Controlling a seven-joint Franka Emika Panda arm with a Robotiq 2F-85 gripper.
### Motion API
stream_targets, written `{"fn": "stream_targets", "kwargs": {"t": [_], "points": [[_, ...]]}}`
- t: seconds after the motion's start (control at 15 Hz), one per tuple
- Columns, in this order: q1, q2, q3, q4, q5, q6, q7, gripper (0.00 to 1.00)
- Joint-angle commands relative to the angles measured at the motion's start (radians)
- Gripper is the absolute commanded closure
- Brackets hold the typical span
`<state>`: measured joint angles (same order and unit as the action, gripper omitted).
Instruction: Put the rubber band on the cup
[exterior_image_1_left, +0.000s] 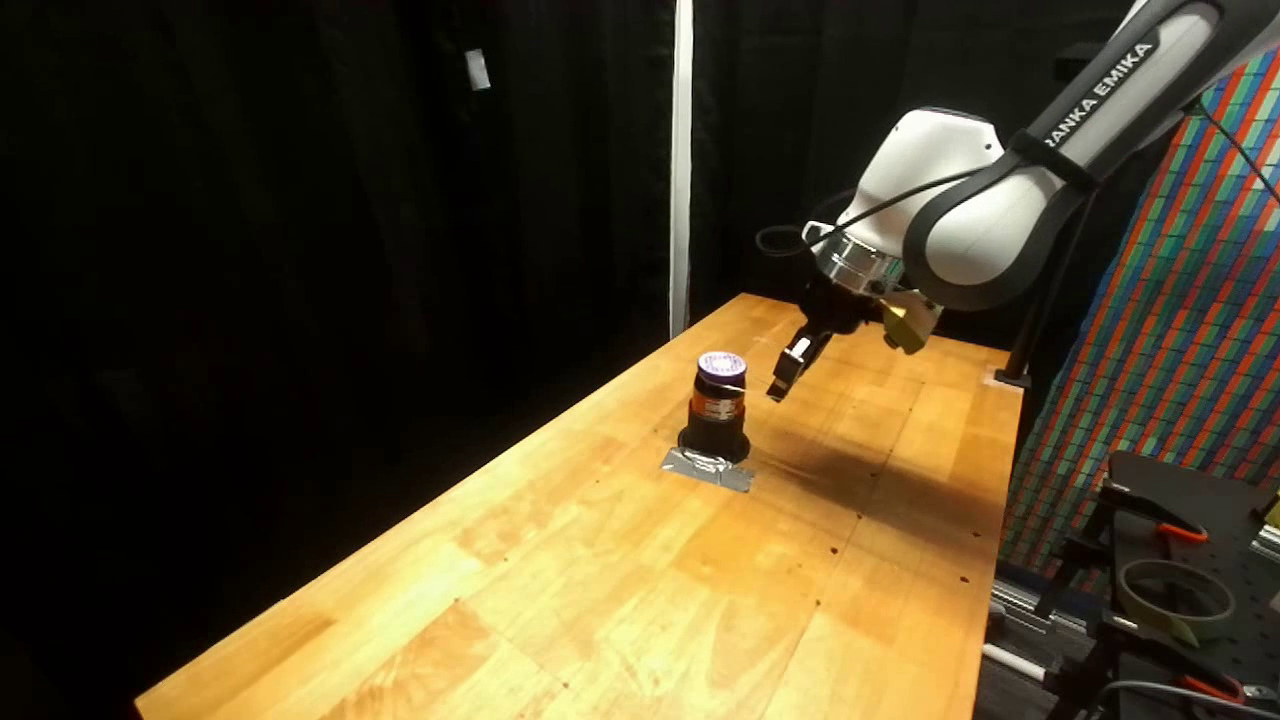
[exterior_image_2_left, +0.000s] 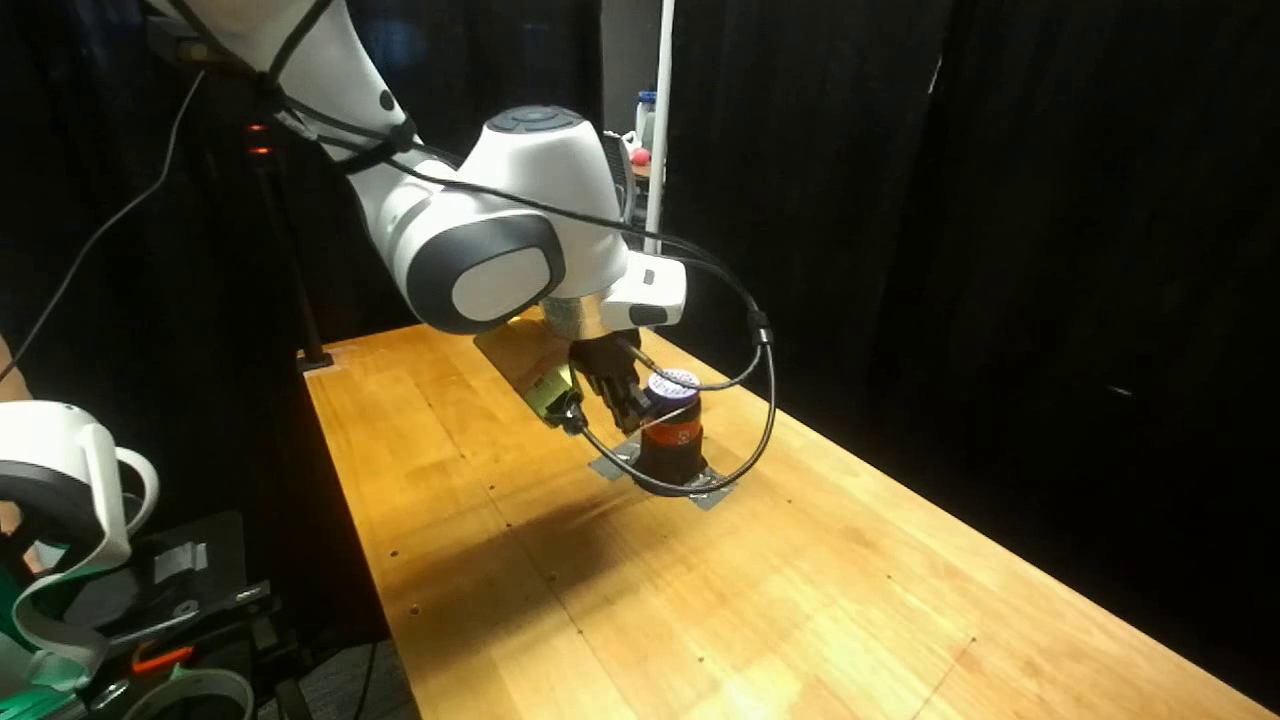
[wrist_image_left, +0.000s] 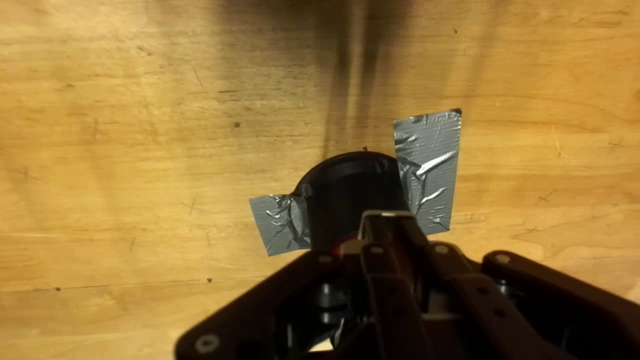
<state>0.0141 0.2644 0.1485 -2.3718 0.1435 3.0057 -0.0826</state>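
Observation:
The dark cup (exterior_image_1_left: 712, 434) stands upright on the table, with an orange band round its middle and a purple-and-white round top. It also shows in an exterior view (exterior_image_2_left: 672, 458) and in the wrist view (wrist_image_left: 350, 200), where my fingers hide its upper part. The rubber band (exterior_image_1_left: 727, 386) is a thin pale line round the upper cup, stretched toward my fingertips; this also shows in an exterior view (exterior_image_2_left: 662, 417). My gripper (exterior_image_1_left: 777, 391) is beside the cup's upper part, fingers together, and appears shut on the band's free end. The wrist view (wrist_image_left: 387, 216) hides the grip itself.
Grey tape (wrist_image_left: 430, 170) fixes the cup's base to the wooden table (exterior_image_1_left: 620, 580). A cable loop (exterior_image_2_left: 768, 400) hangs from the wrist, in front of the cup in that view. Beyond the table edge, a dark cart holds a tape roll (exterior_image_1_left: 1175, 600).

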Motion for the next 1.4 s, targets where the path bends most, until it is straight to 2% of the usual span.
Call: {"fn": "stream_targets", "kwargs": {"t": [0.0,0.13,0.27,0.4,0.6,0.67,0.73,0.87,1.13,1.33], "points": [[-0.105,-0.007,0.143,-0.094,0.099,0.216,-0.128,0.98],[-0.187,0.019,0.247,-0.115,0.102,0.345,-0.147,0.93],[-0.269,0.051,0.33,-0.135,0.039,0.472,-0.114,0.92],[-0.32,0.079,0.368,-0.157,-0.026,0.579,-0.092,0.93],[-0.35,0.122,0.361,-0.178,-0.09,0.71,-0.101,0.94],[-0.355,0.134,0.354,-0.182,-0.105,0.741,-0.104,0.93],[-0.248,0.125,0.216,-0.186,-0.208,0.767,0.003,0.92],[-0.213,0.143,0.152,-0.183,-0.26,0.817,0.024,0.93],[-0.148,0.166,0.055,-0.179,-0.331,0.899,0.063,0.92],[-0.115,0.176,0.016,-0.177,-0.345,0.936,0.068,0.92]]}}
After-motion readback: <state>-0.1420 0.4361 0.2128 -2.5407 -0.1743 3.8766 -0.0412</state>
